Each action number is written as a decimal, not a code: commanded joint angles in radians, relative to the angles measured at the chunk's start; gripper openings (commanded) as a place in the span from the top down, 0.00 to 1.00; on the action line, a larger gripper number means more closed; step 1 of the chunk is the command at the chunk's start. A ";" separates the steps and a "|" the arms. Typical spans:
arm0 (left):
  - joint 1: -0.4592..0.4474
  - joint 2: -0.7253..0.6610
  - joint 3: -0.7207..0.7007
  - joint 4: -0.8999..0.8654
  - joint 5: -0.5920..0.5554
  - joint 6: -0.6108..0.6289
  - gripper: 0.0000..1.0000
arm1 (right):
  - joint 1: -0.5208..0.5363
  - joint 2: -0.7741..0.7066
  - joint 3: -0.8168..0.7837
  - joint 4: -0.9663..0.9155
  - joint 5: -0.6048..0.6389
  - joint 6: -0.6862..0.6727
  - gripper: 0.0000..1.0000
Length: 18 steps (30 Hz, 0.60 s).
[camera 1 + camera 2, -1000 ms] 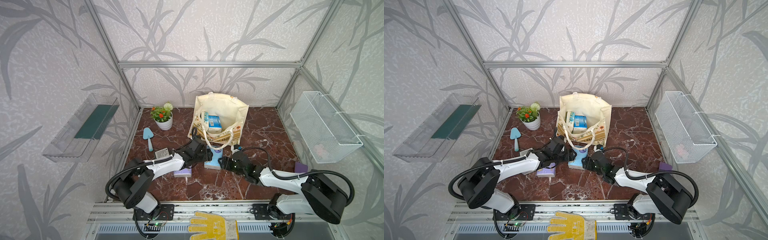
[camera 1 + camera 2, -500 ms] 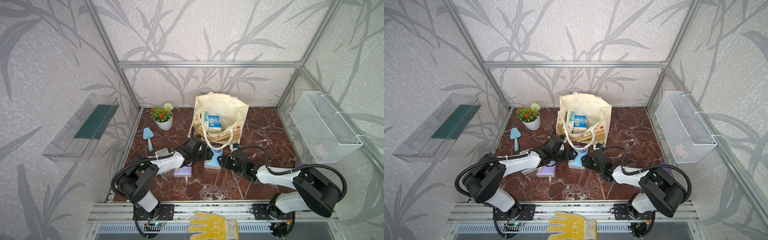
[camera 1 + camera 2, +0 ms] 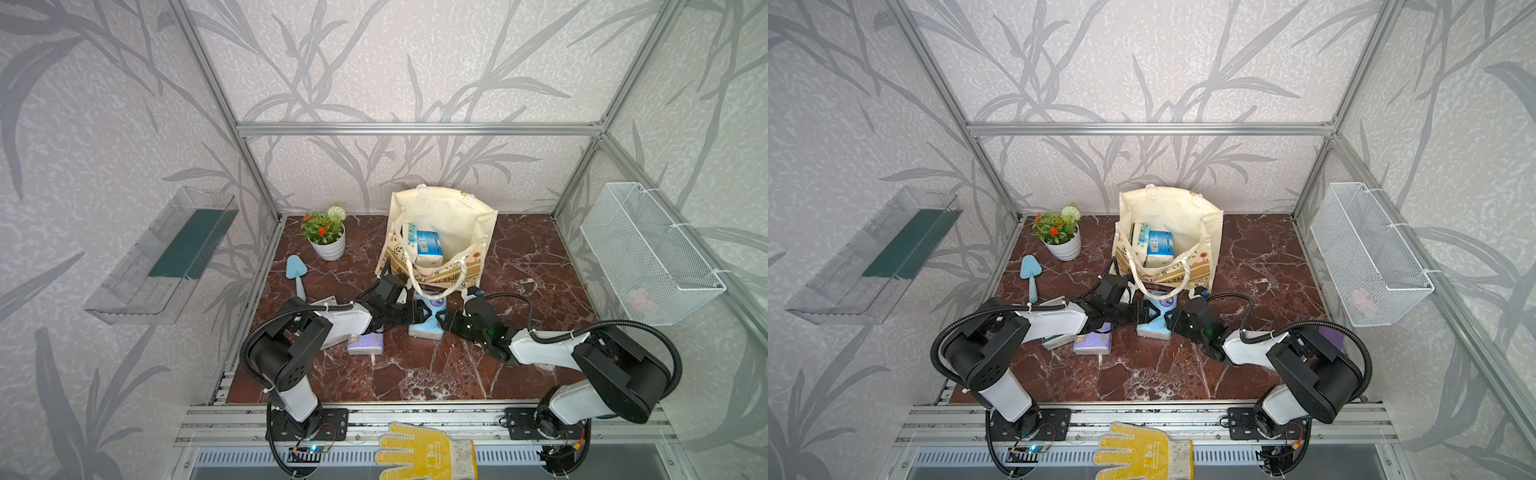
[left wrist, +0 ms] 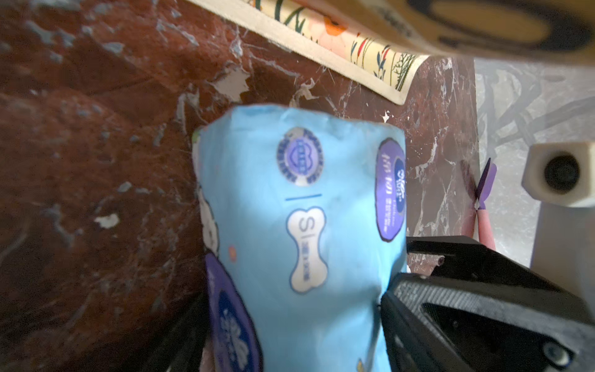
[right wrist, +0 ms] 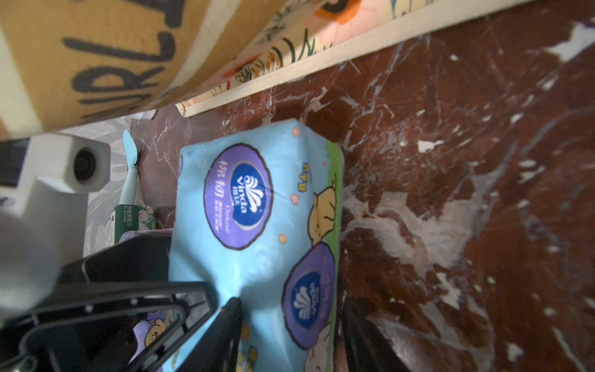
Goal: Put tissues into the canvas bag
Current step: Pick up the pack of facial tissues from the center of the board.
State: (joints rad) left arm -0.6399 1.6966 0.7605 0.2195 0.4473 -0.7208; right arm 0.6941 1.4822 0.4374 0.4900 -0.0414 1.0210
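Note:
A blue tissue pack lies flat on the marble floor, just in front of the canvas bag. It is squeezed to a waist in both top views. From the left side my left gripper is shut on it, and its finger dents the wrap. From the right my right gripper is shut on the same pack, one finger pressing in. Inside the bag lie more tissues, a blue pack on top. A lilac pack lies under my left arm, beside a green pack.
A potted plant and a blue trowel stand left of the bag. A wire mesh basket hangs on the right wall, a clear shelf on the left. A purple thing peeks out behind my right arm. A yellow glove lies on the front rail.
My right gripper has slid in towards the blue pack and narrowed its jaws onto it. The left gripper has stayed on the pack, which lies in the same place.

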 commanded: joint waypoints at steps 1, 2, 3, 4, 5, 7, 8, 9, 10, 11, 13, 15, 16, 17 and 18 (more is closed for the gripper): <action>0.001 0.003 -0.022 0.071 0.044 -0.044 0.18 | -0.011 0.017 -0.032 0.000 -0.007 0.014 0.51; 0.001 0.002 -0.026 0.091 0.050 -0.059 0.18 | -0.010 0.021 -0.035 -0.003 -0.009 0.015 0.51; -0.001 0.002 -0.031 0.108 0.057 -0.070 0.19 | -0.010 0.023 -0.038 -0.005 -0.011 0.013 0.52; 0.000 -0.001 -0.036 0.125 0.061 -0.085 0.19 | -0.011 0.029 -0.042 -0.006 -0.012 0.013 0.52; -0.001 -0.001 -0.038 0.139 0.065 -0.096 0.19 | -0.011 0.034 -0.047 -0.006 -0.011 0.017 0.52; -0.004 -0.002 -0.046 0.161 0.068 -0.114 0.20 | -0.011 0.040 -0.057 0.004 -0.009 0.022 0.52; -0.005 -0.004 -0.051 0.174 0.069 -0.124 0.20 | -0.011 0.044 -0.062 0.009 -0.010 0.025 0.53; -0.004 -0.007 -0.057 0.189 0.068 -0.135 0.20 | -0.011 0.046 -0.063 0.010 -0.012 0.025 0.52; -0.005 -0.009 -0.067 0.213 0.070 -0.149 0.20 | -0.011 0.047 -0.064 0.010 -0.014 0.025 0.52; -0.004 -0.010 -0.074 0.233 0.074 -0.161 0.21 | -0.011 0.047 -0.066 0.010 -0.013 0.025 0.52; -0.005 -0.013 -0.082 0.254 0.077 -0.180 0.22 | -0.012 0.046 -0.070 0.013 -0.012 0.028 0.52; -0.009 -0.015 -0.091 0.282 0.078 -0.198 0.22 | -0.012 0.043 -0.074 0.016 -0.011 0.030 0.52; -0.008 -0.014 -0.094 0.297 0.081 -0.207 0.24 | -0.013 0.040 -0.074 0.016 -0.011 0.030 0.53; -0.008 -0.011 -0.096 0.308 0.083 -0.216 0.25 | -0.013 0.037 -0.073 0.014 -0.012 0.029 0.52; -0.008 -0.008 -0.096 0.318 0.085 -0.222 0.27 | -0.013 0.034 -0.072 0.012 -0.012 0.028 0.52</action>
State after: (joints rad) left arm -0.6403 1.6966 0.6685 0.4446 0.4923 -0.8883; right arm 0.6861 1.5047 0.3893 0.5766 -0.0540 1.0508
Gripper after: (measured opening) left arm 0.737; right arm 0.475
